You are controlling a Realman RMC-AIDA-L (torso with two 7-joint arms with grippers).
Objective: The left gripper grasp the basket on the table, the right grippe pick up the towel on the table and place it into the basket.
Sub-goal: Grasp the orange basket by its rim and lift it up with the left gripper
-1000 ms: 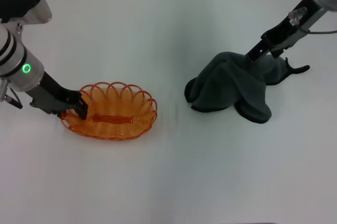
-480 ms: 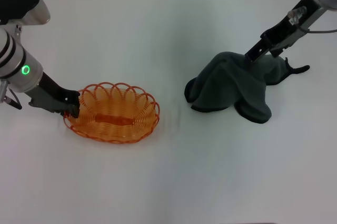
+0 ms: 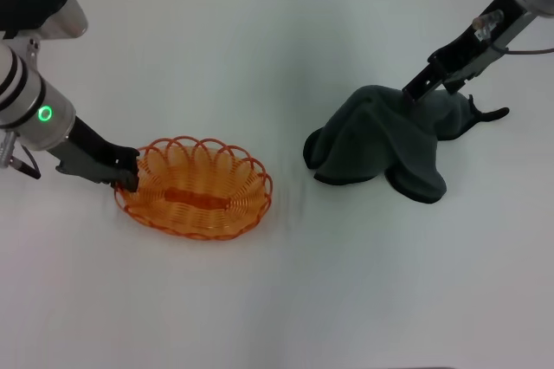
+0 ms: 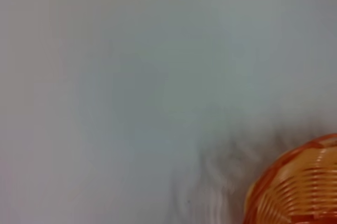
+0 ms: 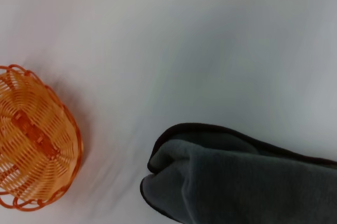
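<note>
at basket (image 3: 197,187) rim, left gripper (image 3: 128,170) clamped

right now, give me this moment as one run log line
left gripper: shut on basket rim | right gripper: shut on towel, peak lifted, rest on table | basket: empty

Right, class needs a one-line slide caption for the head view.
Left gripper grips the orange basket rim while right gripper pinches the towel on the table.
</note>
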